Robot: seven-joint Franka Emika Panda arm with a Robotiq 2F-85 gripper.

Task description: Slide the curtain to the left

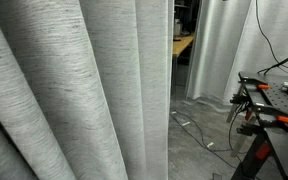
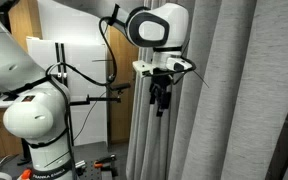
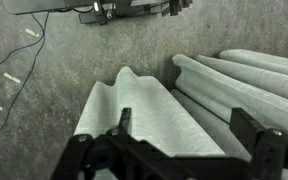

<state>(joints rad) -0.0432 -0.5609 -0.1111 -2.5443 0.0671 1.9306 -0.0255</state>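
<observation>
- White round-jointed robot arm [image 2: 34,115]: stood at the left in an exterior view, with its upper link reaching across towards the curtain's edge.
- Black 2-finger gripper [image 2: 160,104]: hung pointing down from the white wrist, just in front of the curtain's left edge. Whether it touched the cloth could not be told. In the wrist view the gripper [image 3: 186,128] had its 2 fingers [image 3: 124,122] spread wide and clamped on nothing, with 1 curtain fold showing between them.
- Very large light-grey heathered fabric curtain [image 2: 244,90]: filled the right half of that exterior view in deep vertical folds. In an exterior view the curtain [image 1: 74,90] covered the left and centre, and its edge ended at a narrow gap.
- Grey concrete floor [image 3: 54,60]: lay under the folds in the wrist view, with thin cables [image 3: 9,75] at its left.
- Smooth white sheer drapes [image 1: 224,50]: hung to the right of the gap.
- Black workbench with orange clamps [image 1: 269,100]: stood at the far right.
</observation>
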